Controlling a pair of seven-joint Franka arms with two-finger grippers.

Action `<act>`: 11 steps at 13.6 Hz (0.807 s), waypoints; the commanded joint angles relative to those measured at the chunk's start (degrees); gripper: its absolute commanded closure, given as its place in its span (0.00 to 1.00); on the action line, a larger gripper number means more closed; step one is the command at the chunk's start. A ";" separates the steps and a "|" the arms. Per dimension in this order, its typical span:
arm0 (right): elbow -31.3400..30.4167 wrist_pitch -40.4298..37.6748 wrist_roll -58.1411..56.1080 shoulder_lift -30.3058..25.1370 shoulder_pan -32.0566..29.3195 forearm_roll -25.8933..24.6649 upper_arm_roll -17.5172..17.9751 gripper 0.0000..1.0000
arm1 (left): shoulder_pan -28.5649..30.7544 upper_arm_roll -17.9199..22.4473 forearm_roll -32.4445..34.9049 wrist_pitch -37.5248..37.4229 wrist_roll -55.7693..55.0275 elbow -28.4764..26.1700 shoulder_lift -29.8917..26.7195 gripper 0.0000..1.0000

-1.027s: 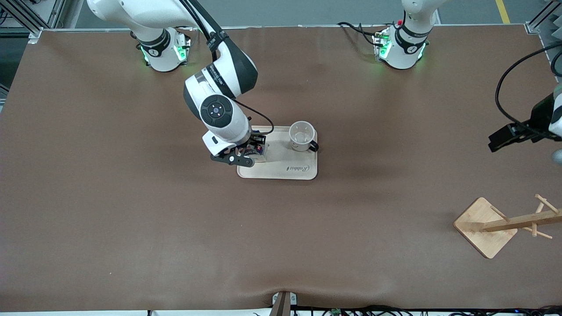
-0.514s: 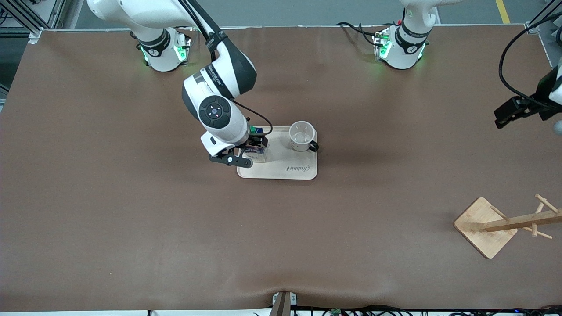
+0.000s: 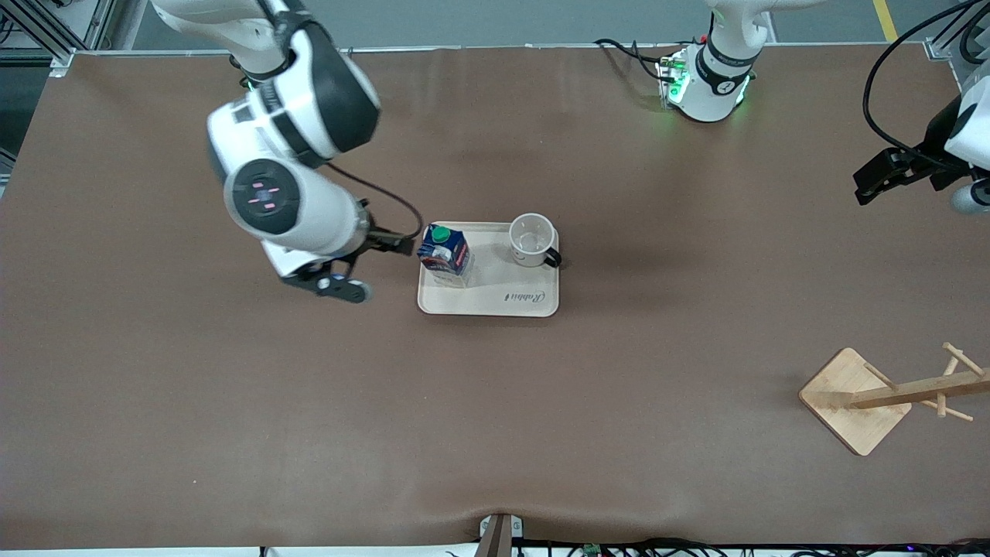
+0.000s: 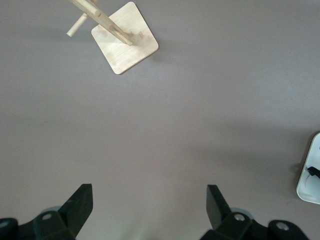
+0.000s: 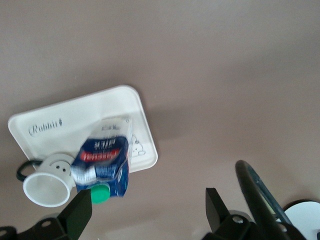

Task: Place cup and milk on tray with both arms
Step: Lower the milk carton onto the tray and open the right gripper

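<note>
The milk (image 3: 444, 250) and cup (image 3: 532, 240) were seen upright on the tray (image 3: 495, 302). The milk had been released; the right gripper (image 3: 387, 259) had been withdrawn, open, just beside it. The left gripper (image 4: 147, 210), open, was partly cut off at the desk's (image 3: 232, 425) edge.

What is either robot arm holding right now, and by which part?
Nothing is held. The right end effector is open beside the dark blue milk carton, which stands free on the cream rectangular tray; the left end effector is open, empty.
</note>
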 commanded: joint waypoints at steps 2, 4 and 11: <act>4.30 -1.78 -1.08 -2.63 -6.48 0.53 -0.62 0.00 | -0.16 0.31 -0.60 0.80 -0.70 -0.63 -0.58 0.00; 4.30 -1.86 -11.05 -4.05 -12.45 0.00 -0.71 0.00 | 0.02 0.31 -0.60 0.72 -0.70 -0.37 -0.49 0.00; -5.08 -0.29 -39.82 -13.70 -28.54 -8.08 -0.54 0.00 | 0.19 0.75 -0.60 0.63 -0.70 -0.10 -0.49 0.00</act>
